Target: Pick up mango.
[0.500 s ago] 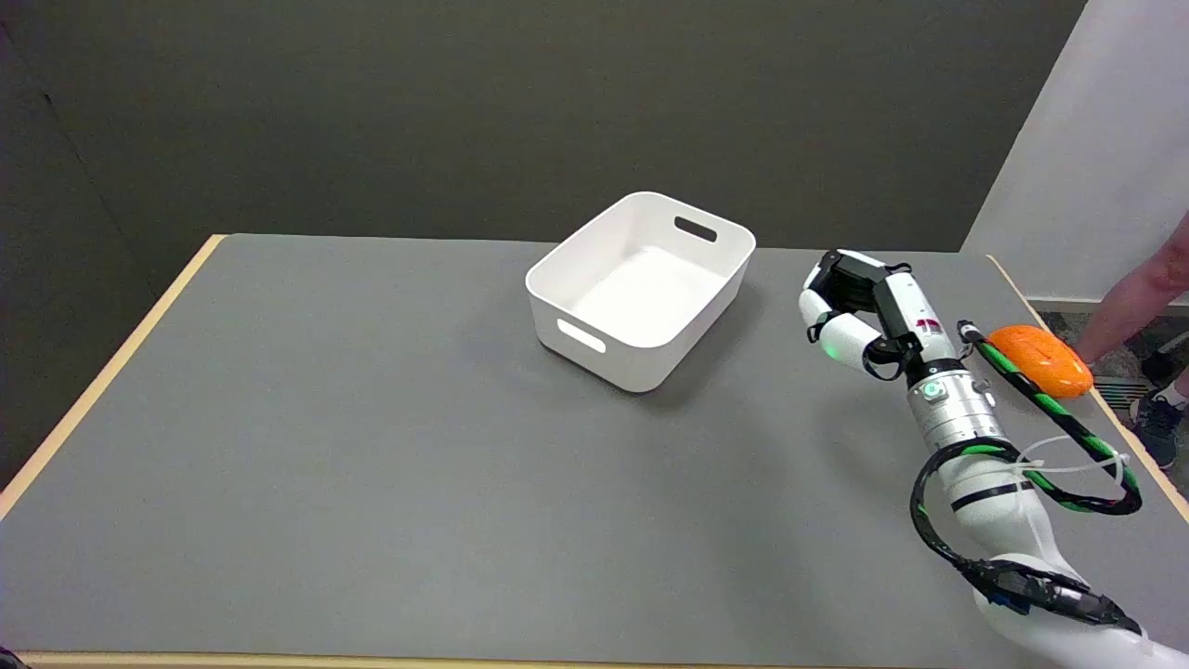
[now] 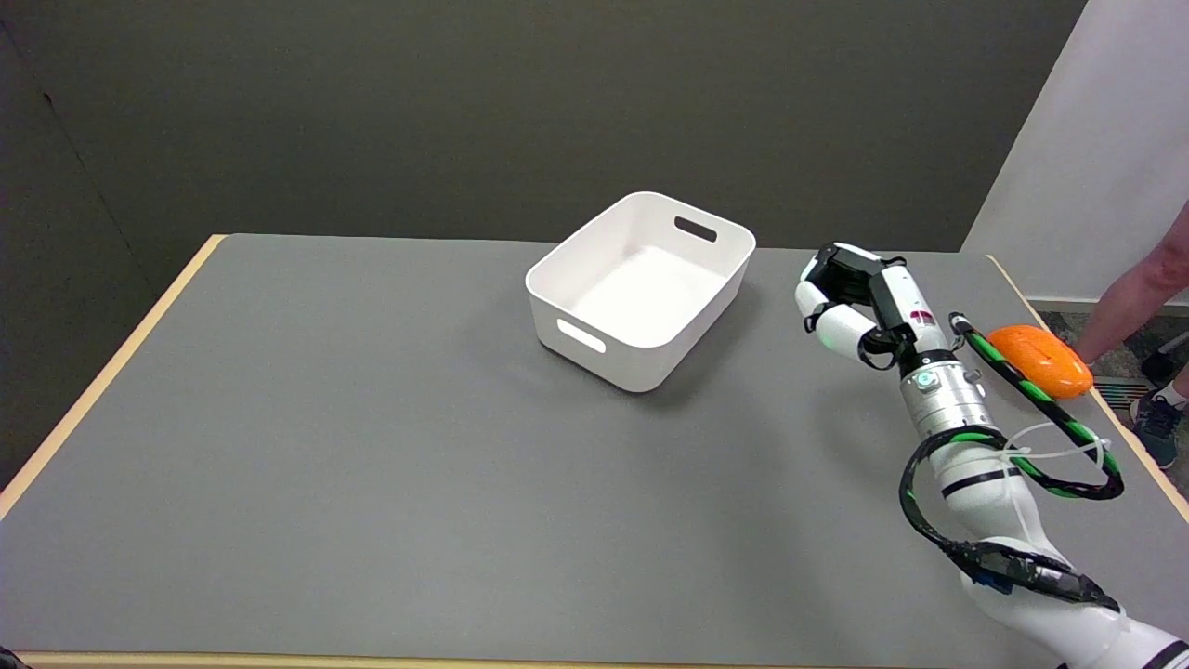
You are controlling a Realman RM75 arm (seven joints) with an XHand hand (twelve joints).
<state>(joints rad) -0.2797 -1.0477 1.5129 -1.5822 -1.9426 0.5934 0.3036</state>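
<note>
Grey table (image 2: 372, 446): one white bin (image 2: 641, 288), one orange mango (image 2: 1040, 360) at three o'clock, one right hand (image 2: 850, 302) between, fingers curled, empty.

The right arm (image 2: 994, 502) is glossy white with a brushed silver wrist section that has a small green light on it. A black cable wrapped in green stripes loops around the forearm, held with a white zip tie. The robot hand (image 2: 855, 302) is chunky white shells over black joints, with a tiny red marking.
</note>
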